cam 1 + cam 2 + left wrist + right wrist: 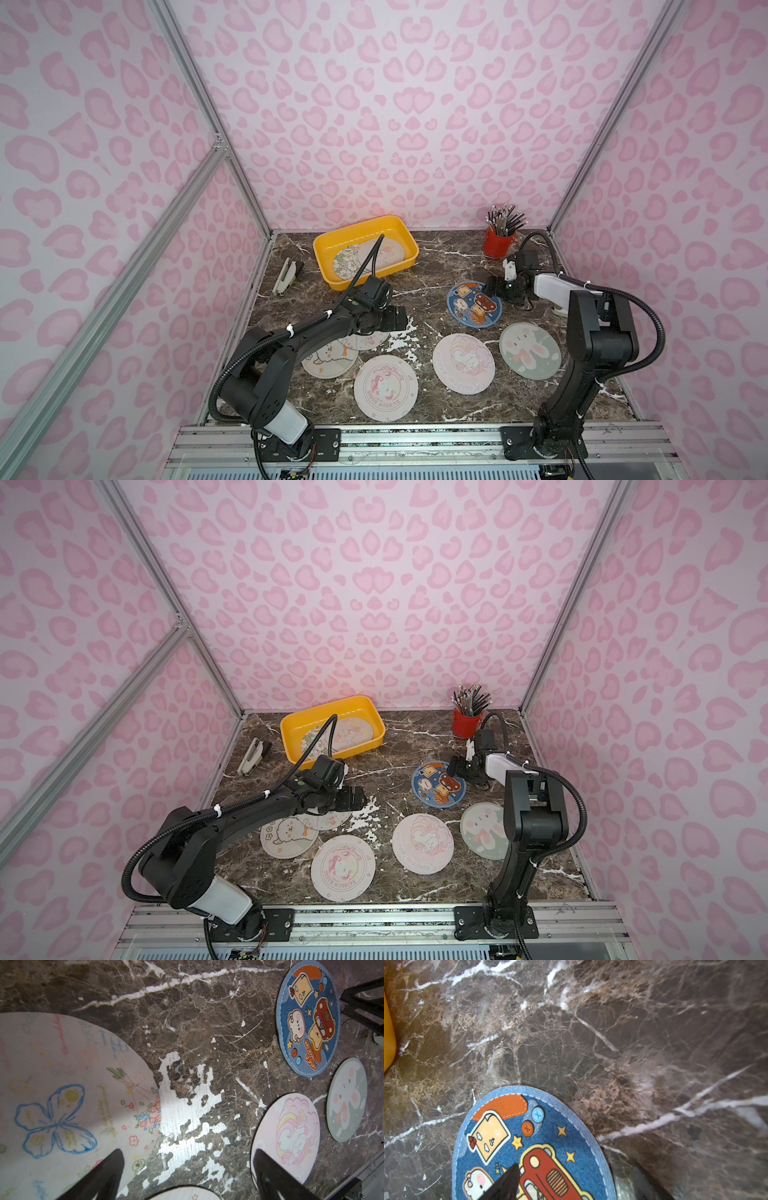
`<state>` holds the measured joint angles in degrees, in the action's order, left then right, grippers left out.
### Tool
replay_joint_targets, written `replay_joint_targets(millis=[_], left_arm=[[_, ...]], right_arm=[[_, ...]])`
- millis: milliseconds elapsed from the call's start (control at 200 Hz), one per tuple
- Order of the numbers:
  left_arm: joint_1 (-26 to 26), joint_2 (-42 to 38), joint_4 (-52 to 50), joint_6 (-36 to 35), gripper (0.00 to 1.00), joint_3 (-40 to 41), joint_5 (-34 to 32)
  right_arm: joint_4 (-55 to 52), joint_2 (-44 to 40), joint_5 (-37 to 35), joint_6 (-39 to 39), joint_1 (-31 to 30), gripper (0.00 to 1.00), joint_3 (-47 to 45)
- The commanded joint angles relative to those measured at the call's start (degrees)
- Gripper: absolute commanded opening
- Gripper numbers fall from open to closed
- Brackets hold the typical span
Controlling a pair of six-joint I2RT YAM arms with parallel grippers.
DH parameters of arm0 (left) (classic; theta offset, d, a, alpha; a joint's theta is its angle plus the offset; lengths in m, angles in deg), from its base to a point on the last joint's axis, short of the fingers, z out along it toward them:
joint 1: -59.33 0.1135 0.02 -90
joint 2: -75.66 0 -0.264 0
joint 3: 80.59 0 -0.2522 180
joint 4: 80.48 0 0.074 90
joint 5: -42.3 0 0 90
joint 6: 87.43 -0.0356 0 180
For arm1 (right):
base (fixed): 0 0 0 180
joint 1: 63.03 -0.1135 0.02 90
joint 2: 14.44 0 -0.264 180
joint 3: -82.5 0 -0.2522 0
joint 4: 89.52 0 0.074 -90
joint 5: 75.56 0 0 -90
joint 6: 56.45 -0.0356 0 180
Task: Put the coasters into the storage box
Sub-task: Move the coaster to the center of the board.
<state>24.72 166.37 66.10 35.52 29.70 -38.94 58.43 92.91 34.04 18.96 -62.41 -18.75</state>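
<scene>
I see left gripper (188,1154) low over bare marble table (436,266), fingers spread wide, nothing between them; butterfly coaster (62,1095) just beside it. Right gripper (493,286) at edge of blue toast coaster (467,311), fingers parted, one tip over print, other off rim; cannot tell if either touches it. Storage box (328,266) at back of table, left of centre, two coasters (376,253) lying inside. Six coasters on table, blue one included
</scene>
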Motion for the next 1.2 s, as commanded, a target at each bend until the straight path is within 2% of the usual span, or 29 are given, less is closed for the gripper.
replay_joint_targets(millis=[0,220,720,855,1195], left_arm=[[-0.1,0.94,0.24,-0.52,0.99,-1.15,0.39],[-0.7,4.19,-0.11,-0.69,0.99,-4.07,1.07],[-2.13,11.33,-3.89,-0.87,1.0,-11.13,-1.03],[-2.22,13.56,-4.84,-0.69,0.96,-12.97,-2.98],[-2.29,19.78,-3.4,0.2,0.78,-17.44,-2.21]], right_arm=[[-6.35,0.38,3.89,-0.85,-1.15,0.86,-2.73],[-4.07,-0.66,6.99,-3.73,-5.23,0.86,-4.45],[-2.66,4.84,13.21,-8.01,-17.66,0.86,4.23],[-3.07,2.7,10.91,-7.75,-16.44,0.85,2.67],[-4.94,0.49,11.99,-4.26,-13.63,0.71,-0.64]])
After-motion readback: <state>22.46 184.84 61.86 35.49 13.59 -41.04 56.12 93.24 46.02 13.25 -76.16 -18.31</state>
